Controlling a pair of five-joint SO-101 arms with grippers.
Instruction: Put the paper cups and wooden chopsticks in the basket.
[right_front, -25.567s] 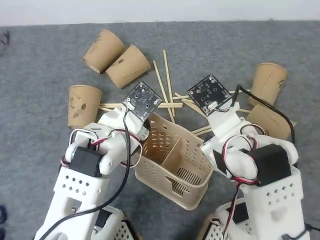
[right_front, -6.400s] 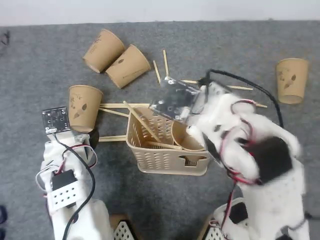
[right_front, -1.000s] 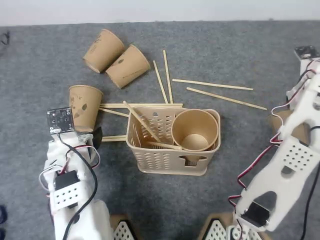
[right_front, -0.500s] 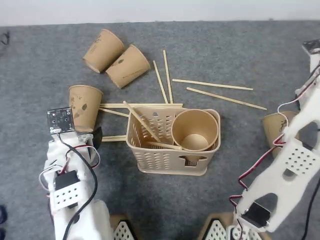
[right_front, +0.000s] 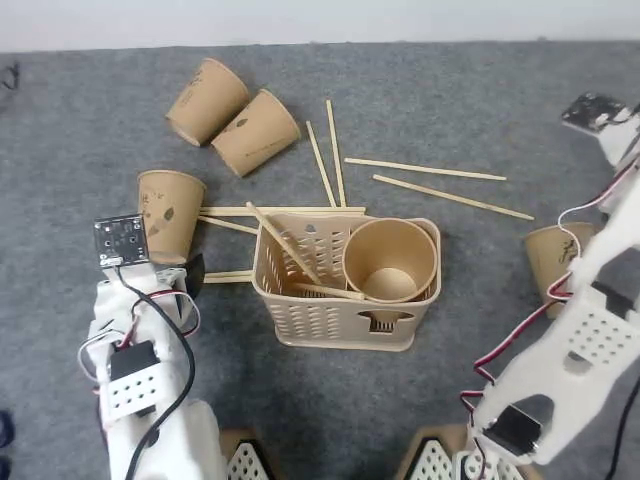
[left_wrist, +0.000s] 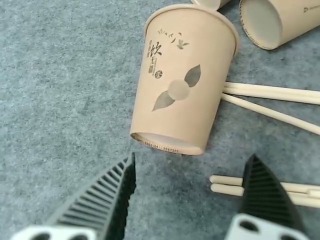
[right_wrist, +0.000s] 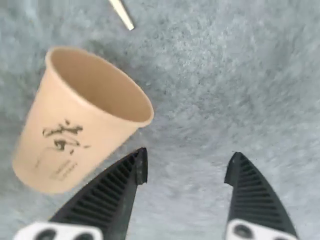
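The tan basket (right_front: 300, 318) stands mid-mat holding one paper cup (right_front: 390, 260) and a few chopsticks (right_front: 287, 248). Two cups (right_front: 205, 100) (right_front: 256, 131) lie at the back left. A third cup (right_front: 166, 212) (left_wrist: 182, 95) lies just ahead of my open left gripper (left_wrist: 191, 162), apart from it. My right gripper (right_wrist: 189, 156) is open and empty beside a cup (right_wrist: 80, 120) (right_front: 550, 255) lying on its side at the right edge. Loose chopsticks (right_front: 330, 155) (right_front: 440, 185) lie behind the basket, and others (right_front: 262, 211) (left_wrist: 272, 97) lie to its left.
The grey mat (right_front: 450, 90) ends at a pale strip along the back. The right arm (right_front: 580, 340) stretches along the right edge and partly covers the cup there. The left arm's base (right_front: 140, 390) sits at the front left.
Since 6.4 s ago the right arm has swung from over the basket to the right edge. In the last second its wrist shifted slightly and the right cup shows more fully. The left arm is still.
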